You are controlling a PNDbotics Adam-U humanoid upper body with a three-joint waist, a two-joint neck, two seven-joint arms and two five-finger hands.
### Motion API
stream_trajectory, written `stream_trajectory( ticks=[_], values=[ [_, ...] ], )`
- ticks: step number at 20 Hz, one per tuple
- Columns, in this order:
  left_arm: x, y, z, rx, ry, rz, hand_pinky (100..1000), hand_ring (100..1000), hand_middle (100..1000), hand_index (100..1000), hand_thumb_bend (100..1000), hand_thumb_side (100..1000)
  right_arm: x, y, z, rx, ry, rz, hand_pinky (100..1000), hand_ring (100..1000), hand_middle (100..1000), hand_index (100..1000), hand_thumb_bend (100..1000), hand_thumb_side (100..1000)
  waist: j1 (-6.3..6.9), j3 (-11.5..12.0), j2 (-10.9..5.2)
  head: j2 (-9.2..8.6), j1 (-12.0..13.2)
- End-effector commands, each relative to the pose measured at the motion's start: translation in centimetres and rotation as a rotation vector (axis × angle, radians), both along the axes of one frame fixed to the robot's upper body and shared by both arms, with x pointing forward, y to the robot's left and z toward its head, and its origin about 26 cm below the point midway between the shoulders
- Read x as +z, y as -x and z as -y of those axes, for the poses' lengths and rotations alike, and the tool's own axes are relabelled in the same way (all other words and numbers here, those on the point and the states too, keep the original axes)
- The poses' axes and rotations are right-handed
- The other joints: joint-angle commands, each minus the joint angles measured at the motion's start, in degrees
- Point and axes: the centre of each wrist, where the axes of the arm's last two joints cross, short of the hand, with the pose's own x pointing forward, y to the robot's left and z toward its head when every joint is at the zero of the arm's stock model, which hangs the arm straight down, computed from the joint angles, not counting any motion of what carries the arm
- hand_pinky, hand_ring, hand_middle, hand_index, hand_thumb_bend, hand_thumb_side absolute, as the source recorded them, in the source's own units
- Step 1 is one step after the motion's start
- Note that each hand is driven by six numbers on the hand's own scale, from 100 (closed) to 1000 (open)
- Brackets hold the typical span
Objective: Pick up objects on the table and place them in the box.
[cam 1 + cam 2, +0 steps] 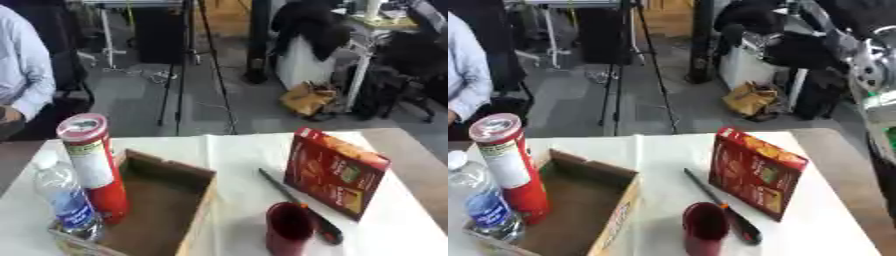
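Seeing only the right robot hand, I cannot tell the left one's state; the red cup (288, 227) is sitting right of the box (197, 210), nearer my right arm.

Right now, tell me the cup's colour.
Dark red; the cup shows best in the left eye view.

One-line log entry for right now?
in box: red can, bottle | on table: cracker box, red cup, screwdriver | hands: right in view, left unseen
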Motion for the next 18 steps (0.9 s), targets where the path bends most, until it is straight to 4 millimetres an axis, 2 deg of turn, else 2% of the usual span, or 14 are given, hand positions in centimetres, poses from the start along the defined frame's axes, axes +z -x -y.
stream_trajectory(
  ticks=[1,2,3,6,7,8,9,10,15,18],
  values=[
    [0.6,0.2,-0.2,-0.002,-0.021,0.018,888,781,811,776,100,999,0.9,-1.4,1.5,-0.042,0.049,-0.135,978,1000,975,1000,614,1000,-0.18,0.01,-1.51,0.49,-0.3],
    [0.5,0.2,-0.2,-0.002,-0.023,0.016,888,781,811,776,100,999,0.9,-2.1,1.9,-0.061,0.063,-0.187,978,1000,973,1000,616,1000,-0.21,0.05,-1.57,0.51,-0.37],
    [0.5,0.3,-0.2,-0.002,-0.024,0.014,888,780,810,772,100,999,0.8,-2.7,2.2,-0.081,0.071,-0.232,1000,1000,997,1000,695,1000,-0.23,0.07,-1.61,0.53,-0.43],
    [0.4,0.3,-0.3,-0.001,-0.03,0.007,888,778,810,770,100,996,0.0,-4.8,3.9,-0.163,0.084,-0.433,1000,1000,1000,1000,734,986,-0.27,0.15,-1.74,0.63,-0.53],
    [0.4,0.3,-0.3,-0.001,-0.032,0.005,888,778,809,769,100,996,-0.1,-5.2,4.2,-0.183,0.085,-0.49,1000,1000,1000,1000,746,945,-0.27,0.15,-1.77,0.67,-0.5],
    [0.4,0.3,-0.3,-0.002,-0.035,0.004,888,776,807,764,100,996,-0.5,-5.8,4.7,-0.207,0.077,-0.577,1000,1000,1000,1000,758,833,-0.31,0.13,-1.82,0.7,-0.51],
    [0.4,0.3,-0.3,-0.003,-0.036,0.002,888,776,807,763,100,997,-0.8,-6.4,5.1,-0.224,0.066,-0.639,1000,1000,1000,1000,756,790,-0.34,0.11,-1.86,0.72,-0.53],
    [0.4,0.3,-0.3,-0.004,-0.037,0.001,888,776,807,763,100,997,-1.3,-6.9,5.5,-0.246,0.058,-0.687,1000,1000,1000,1000,756,790,-0.4,0.06,-1.89,0.68,-0.59],
    [0.4,0.3,-0.3,-0.007,-0.038,-0.002,889,774,806,759,100,998,-2.7,-8.1,6.5,-0.301,0.05,-0.773,1000,1000,1000,1000,751,728,-0.45,-0.18,-1.85,0.48,-0.8],
    [0.3,0.3,-0.3,-0.008,-0.038,-0.003,888,774,805,757,100,1000,-3.7,-8.4,7.8,-0.346,0.03,-0.814,1000,1000,1000,1000,769,689,-0.45,-0.33,-1.76,0.5,-0.92]
  ],
)
